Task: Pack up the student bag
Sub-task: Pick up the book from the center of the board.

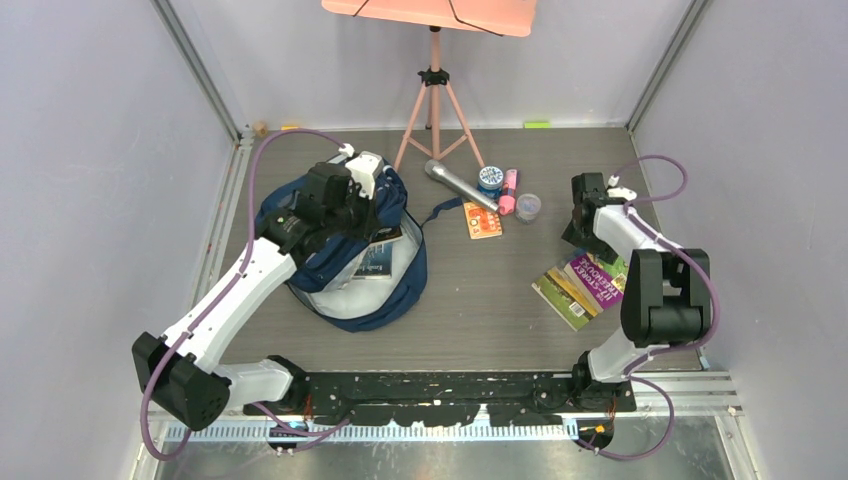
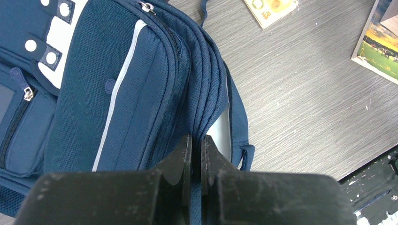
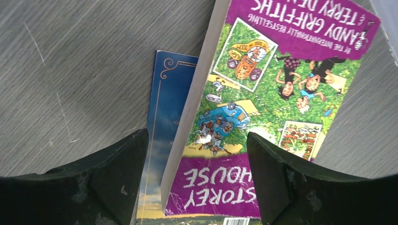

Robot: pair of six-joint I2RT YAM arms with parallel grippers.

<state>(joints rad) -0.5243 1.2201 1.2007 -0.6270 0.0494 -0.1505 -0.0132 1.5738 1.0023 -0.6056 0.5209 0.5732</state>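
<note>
Bag (image 1: 405, 272) lies open, near-left of tripod (image 1: 434, 100). It looks soft, floppy and light, so grab the rim fabric. Left gripper (image 2: 197, 141) is pinched on the bag rim. Right gripper (image 3: 197, 138) has jaws apart over book (image 3: 263, 93), near-right of tripod.

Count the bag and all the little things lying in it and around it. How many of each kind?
Bags: 1, the bag
Books: 4, purple book, blue book under it, two books inside the bag
Microphones: 1, microphone
Markers: 1, pink marker
Pots: 2, blue-lidded pot, grey pot
Cards: 1, orange card
Total: 10
</note>
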